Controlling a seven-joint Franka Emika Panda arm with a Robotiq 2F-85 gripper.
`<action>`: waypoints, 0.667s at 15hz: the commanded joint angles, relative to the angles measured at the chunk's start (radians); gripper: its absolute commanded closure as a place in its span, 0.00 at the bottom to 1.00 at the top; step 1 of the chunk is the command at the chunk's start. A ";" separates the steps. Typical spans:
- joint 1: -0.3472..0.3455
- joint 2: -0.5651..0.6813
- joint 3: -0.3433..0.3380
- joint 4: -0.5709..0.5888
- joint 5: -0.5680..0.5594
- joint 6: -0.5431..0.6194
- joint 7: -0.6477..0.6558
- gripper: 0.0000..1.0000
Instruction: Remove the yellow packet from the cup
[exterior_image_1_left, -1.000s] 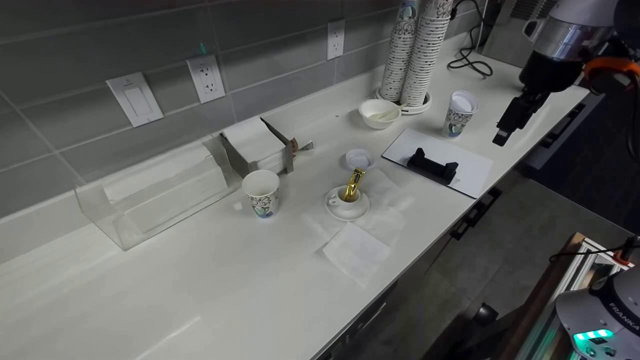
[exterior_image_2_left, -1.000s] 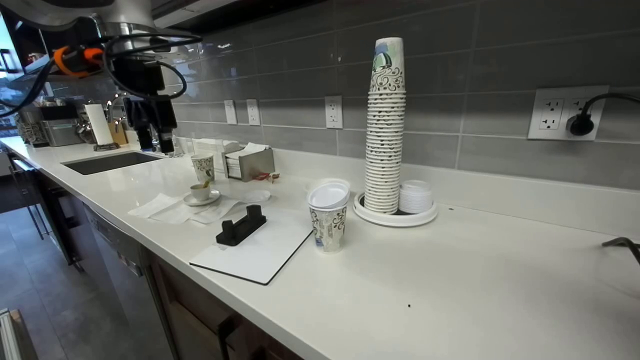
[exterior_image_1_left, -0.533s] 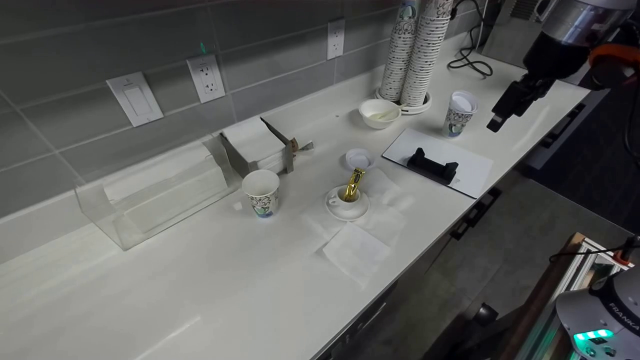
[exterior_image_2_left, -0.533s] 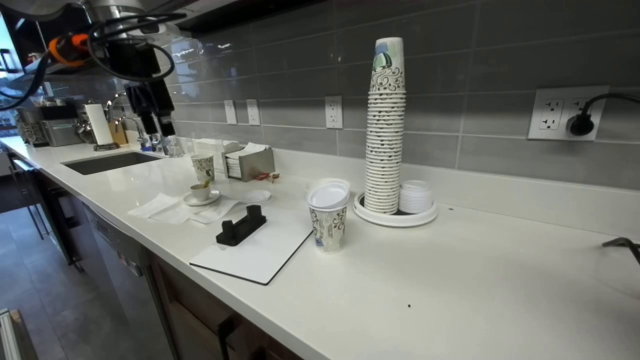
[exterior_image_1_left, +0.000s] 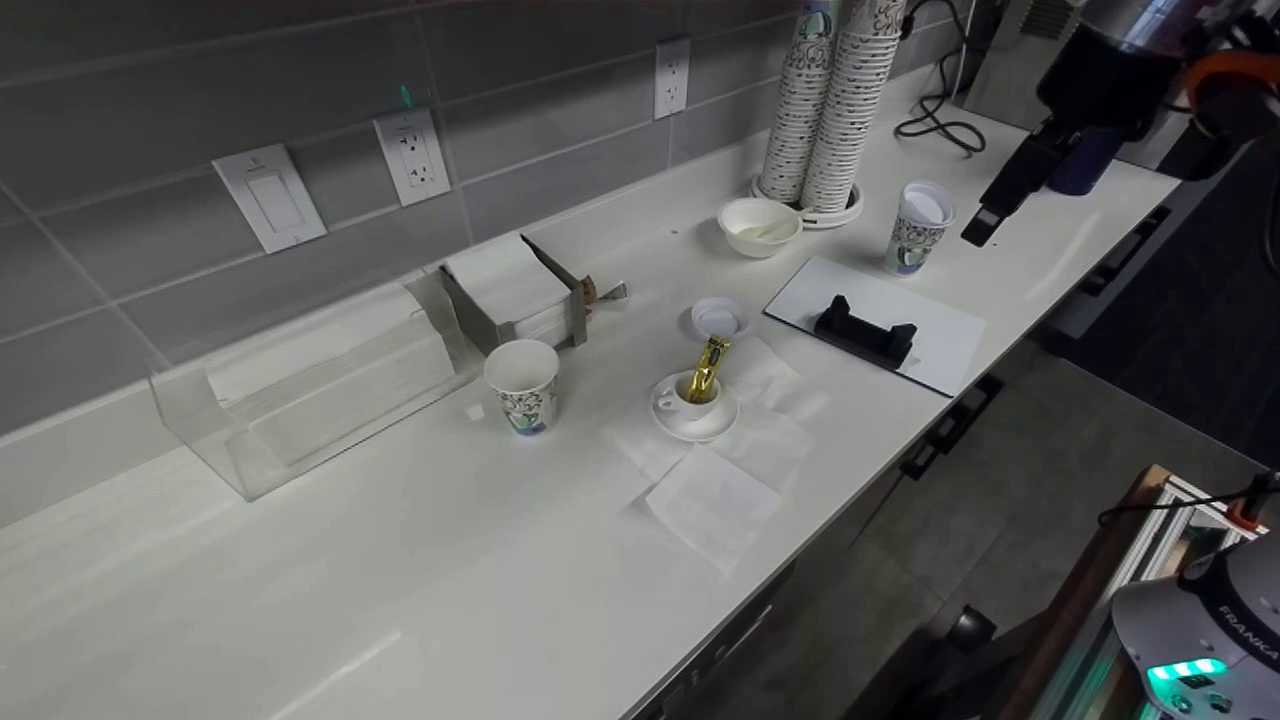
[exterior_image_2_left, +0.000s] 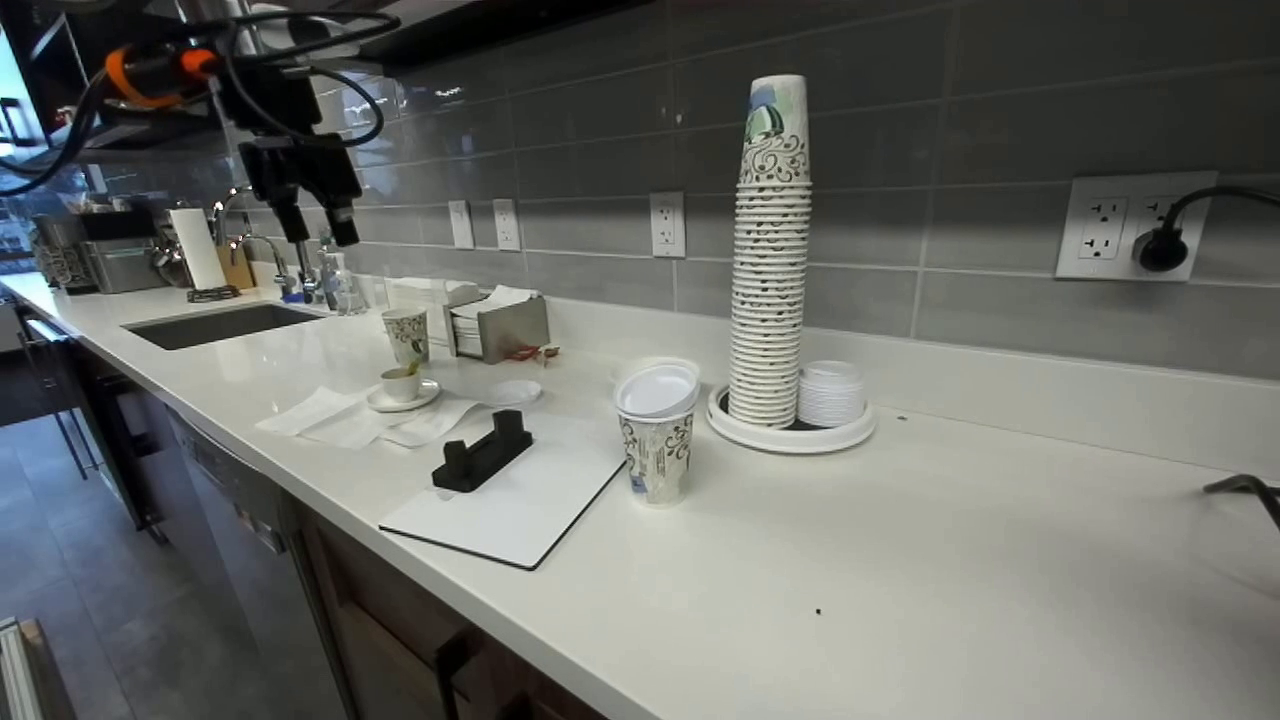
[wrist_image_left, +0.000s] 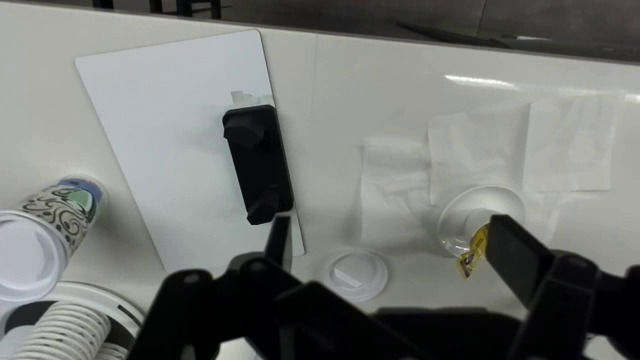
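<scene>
The yellow packet (exterior_image_1_left: 708, 368) stands tilted in the small white cup (exterior_image_1_left: 688, 408), its upper end sticking out above the rim. The cup sits on a white saucer (exterior_image_1_left: 697, 432). In an exterior view the packet (exterior_image_2_left: 411, 368) and cup (exterior_image_2_left: 400, 386) show small. My gripper (exterior_image_1_left: 985, 228) is high above the counter, well away from the cup; it also shows in an exterior view (exterior_image_2_left: 322, 232). In the wrist view my gripper (wrist_image_left: 391, 222) is open with nothing between its fingers. There the right finger hides part of the packet (wrist_image_left: 473, 252) and the cup (wrist_image_left: 475, 220).
White napkins (exterior_image_1_left: 715, 500) lie under and beside the saucer. A white lid (exterior_image_1_left: 718, 318), a black holder (exterior_image_1_left: 865, 333) on a white board (exterior_image_1_left: 940, 340), a bowl (exterior_image_1_left: 758, 230), a lidded paper cup (exterior_image_1_left: 912, 245), an open paper cup (exterior_image_1_left: 524, 400) and a napkin box (exterior_image_1_left: 515, 290) stand around.
My gripper has risen and turned a little; the gap between its fingers has not changed. The packet, cup and saucer have not moved.
</scene>
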 joint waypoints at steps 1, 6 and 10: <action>0.003 0.003 -0.003 0.002 0.001 -0.002 -0.025 0.00; 0.007 0.004 -0.007 0.003 0.000 -0.002 -0.052 0.00; 0.031 0.062 0.039 0.055 0.068 0.062 0.047 0.00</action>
